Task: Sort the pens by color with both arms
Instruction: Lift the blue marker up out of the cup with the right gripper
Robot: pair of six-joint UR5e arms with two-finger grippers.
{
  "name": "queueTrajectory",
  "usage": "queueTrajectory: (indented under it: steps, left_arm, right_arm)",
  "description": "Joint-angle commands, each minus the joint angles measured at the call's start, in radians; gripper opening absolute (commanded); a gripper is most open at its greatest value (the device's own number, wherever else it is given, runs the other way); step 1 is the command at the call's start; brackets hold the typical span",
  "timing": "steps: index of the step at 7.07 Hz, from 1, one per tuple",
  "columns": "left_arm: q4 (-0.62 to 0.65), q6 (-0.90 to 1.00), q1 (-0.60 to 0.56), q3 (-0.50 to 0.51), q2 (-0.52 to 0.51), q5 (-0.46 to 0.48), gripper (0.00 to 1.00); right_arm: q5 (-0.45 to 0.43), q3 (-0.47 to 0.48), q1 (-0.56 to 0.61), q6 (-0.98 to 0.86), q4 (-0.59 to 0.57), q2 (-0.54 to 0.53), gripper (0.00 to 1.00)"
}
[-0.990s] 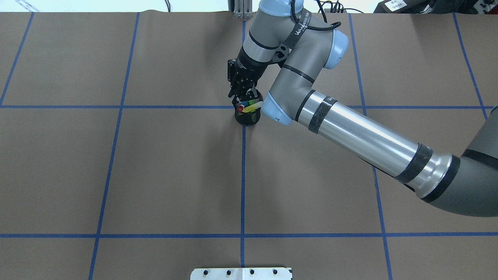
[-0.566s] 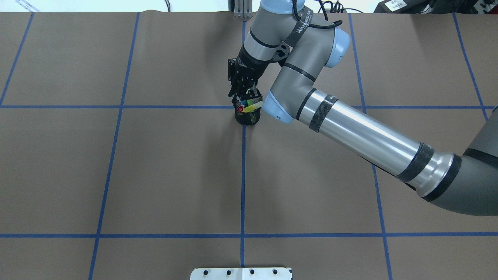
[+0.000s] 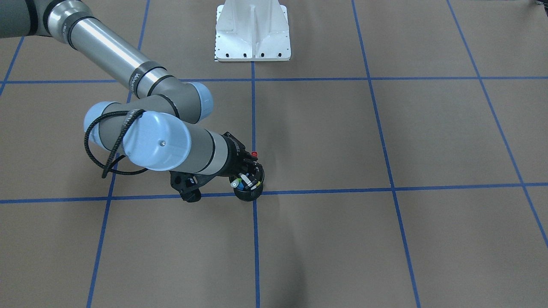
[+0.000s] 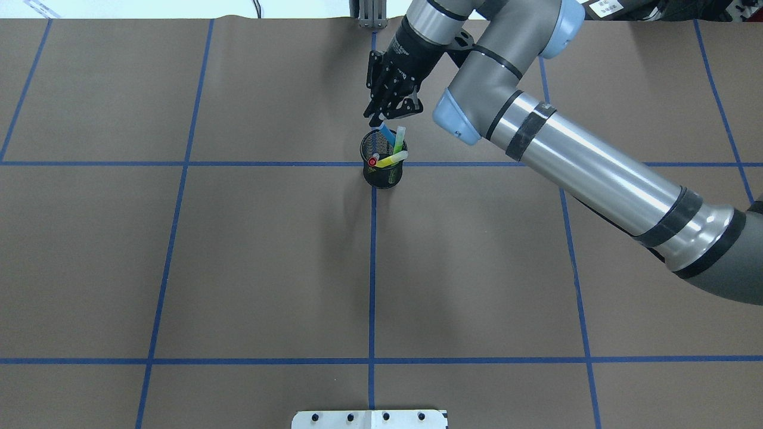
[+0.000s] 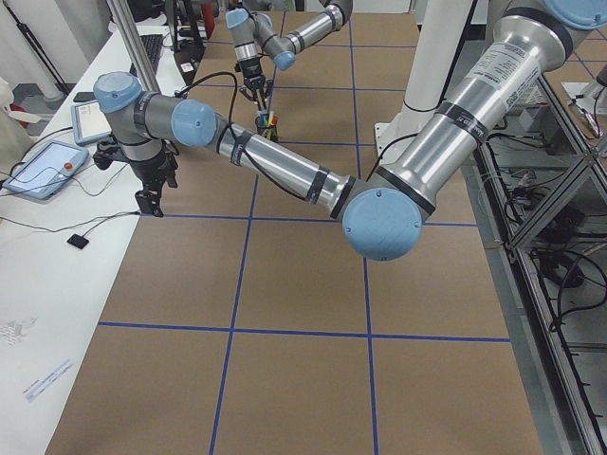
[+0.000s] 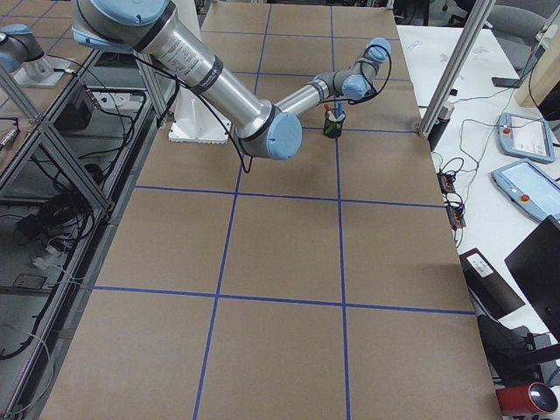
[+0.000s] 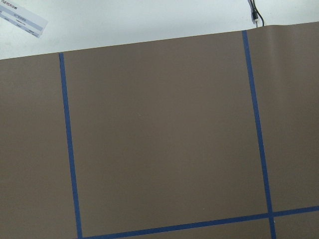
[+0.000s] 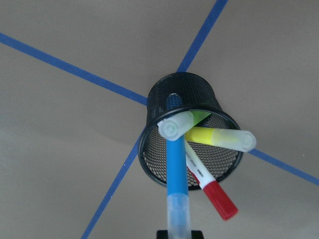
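The right wrist view alone showed the right gripper (image 4: 383,121) pinching the slim blue highlighter (image 8: 175,169), its lower end inside the black mesh cup (image 8: 184,94); whether the left gripper (image 5: 146,209) was open couldn't be told

Brown worktop (image 4: 268,256), ruled into large squares with blue tape (image 4: 372,268). On one crossing of the tape, upright, a black mesh cup (image 4: 385,177). At the robot's edge, bolted down, a white metal base (image 3: 252,32). Alongside the opposite edge, a white side table (image 5: 47,313) with two tablets (image 6: 525,136) and loose cables.
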Motion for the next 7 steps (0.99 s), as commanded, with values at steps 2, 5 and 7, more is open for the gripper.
queueTrajectory:
  steps: [2,5,7]
  left_arm:
    - [0.000,-0.001,0.000,-0.002,-0.001,0.000,0.99]
    - [0.002,-0.004,0.000,-0.004,-0.007,0.000,0.99]
    - [0.000,-0.196,0.087,-0.080,-0.012,0.000,0.99]
  right_arm:
    - [0.079,0.060,0.063,-0.013,0.017,-0.006,0.25]
    - [-0.038,0.060,0.096,-0.253,0.199,-0.031,0.25]
    - [-0.300,0.059,0.090,-0.588,0.230,-0.055,0.25]
